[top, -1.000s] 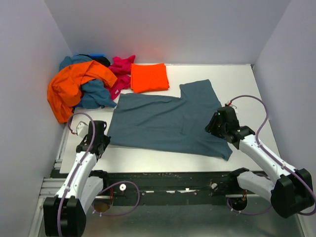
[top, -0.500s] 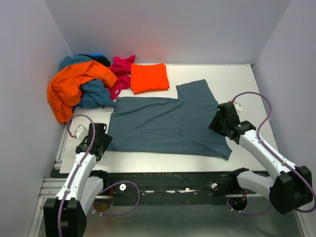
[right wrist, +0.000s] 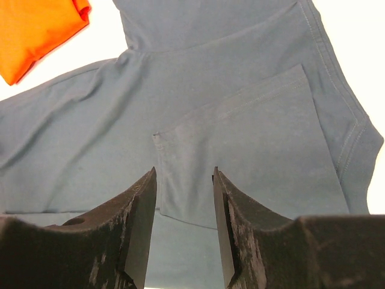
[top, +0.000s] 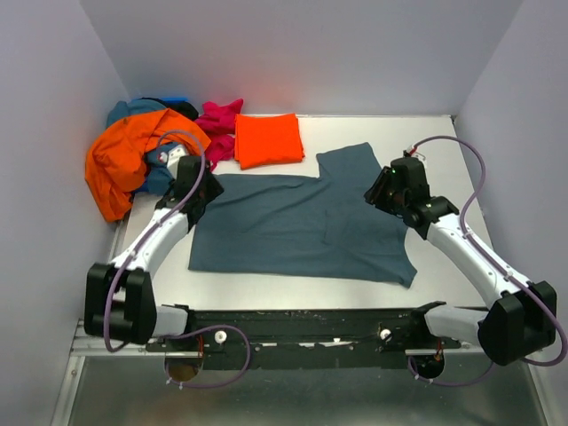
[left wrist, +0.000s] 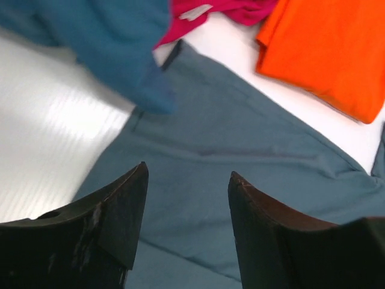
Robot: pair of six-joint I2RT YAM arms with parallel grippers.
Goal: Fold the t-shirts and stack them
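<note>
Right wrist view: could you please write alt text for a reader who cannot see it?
The open right claw hovers over a slate blue-grey t-shirt spread on a white table, a folded orange-red t-shirt at top left.

The slate blue-grey t-shirt (top: 302, 222) is soft, matt knit cloth with a fine grain, and the right wrist view shows rows of stitching along its hem and sleeve edge. The folded orange-red t-shirt (top: 266, 139) is matt cloth too, smooth where it lies flat. The orange t-shirt (top: 124, 160), magenta pink t-shirt (top: 217, 120) and teal t-shirt (left wrist: 108, 42) are soft cloth, rumpled into folds. The table (top: 444, 151) is white and smooth with a faint sheen, finely ribbed in the left wrist view. The left gripper (left wrist: 186, 180) and right gripper (right wrist: 184, 180) have hard, matt black fingers scuffed with pale scratches. The left arm (top: 146, 253) and right arm (top: 475, 262) wear glossy white plastic shells. The rail (top: 293, 321) looks like dark metal.
</note>
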